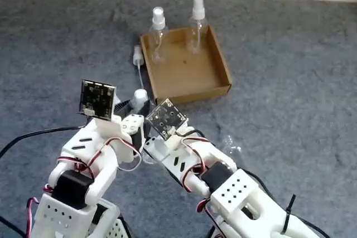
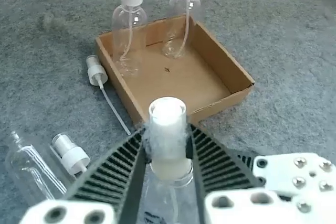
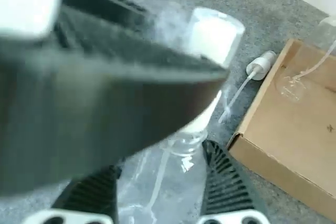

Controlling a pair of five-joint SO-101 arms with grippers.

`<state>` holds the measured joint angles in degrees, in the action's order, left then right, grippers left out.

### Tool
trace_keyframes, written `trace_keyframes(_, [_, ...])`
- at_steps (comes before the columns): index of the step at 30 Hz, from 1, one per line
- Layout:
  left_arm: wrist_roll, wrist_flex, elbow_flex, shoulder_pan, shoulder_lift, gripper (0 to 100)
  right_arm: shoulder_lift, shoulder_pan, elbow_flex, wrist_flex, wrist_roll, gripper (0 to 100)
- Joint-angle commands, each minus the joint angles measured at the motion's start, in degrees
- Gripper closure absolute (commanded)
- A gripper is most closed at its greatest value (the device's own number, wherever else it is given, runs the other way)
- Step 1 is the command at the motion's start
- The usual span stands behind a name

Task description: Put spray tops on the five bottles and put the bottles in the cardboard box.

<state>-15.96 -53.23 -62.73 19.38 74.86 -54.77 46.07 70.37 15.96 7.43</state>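
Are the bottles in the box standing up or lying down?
Standing up: both bottles stand in the cardboard box, with their spray tops pointing up.

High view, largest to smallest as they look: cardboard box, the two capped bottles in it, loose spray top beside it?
1. cardboard box
2. left bottle and right bottle, about alike
3. loose spray top

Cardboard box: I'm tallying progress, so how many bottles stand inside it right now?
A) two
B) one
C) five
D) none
A: one capped bottle and a second capped bottle stand upright inside the cardboard box, along its far wall.
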Motion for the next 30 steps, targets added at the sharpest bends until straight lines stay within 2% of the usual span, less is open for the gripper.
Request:
trace_keyframes(1, [2.1,-0.6,-0.6,2.6,-0.7,99,-2.0,-1.5,-1.6,-1.5,0.6,99.5])
trace_keyframes(8, [2.4,-0.4,-0.1,2.6,-0.7,99,-2.0,-1.6,-1.8,-1.5,0.6,99.5])
trace_keyframes(16, [2.5,-0.6,-0.6,2.1,-0.6,89,-1.9,-1.7,-1.7,-1.5,0.6,99.5])
trace_keyframes(19, [2.7,-0.6,0.8,-0.7,-0.5,86,-1.9,-3.6,-1.8,-1.5,0.6,99.5])
trace_keyframes(23, [7.6,-4.3,5.8,-5.5,-0.5,80,-1.7,-7.5,-1.8,-1.5,0.6,99.5])
trace_keyframes(30, [8.0,-7.7,10.3,-10.9,-0.4,74,-1.4,-8.8,-5.6,-1.4,2.5,99.5])
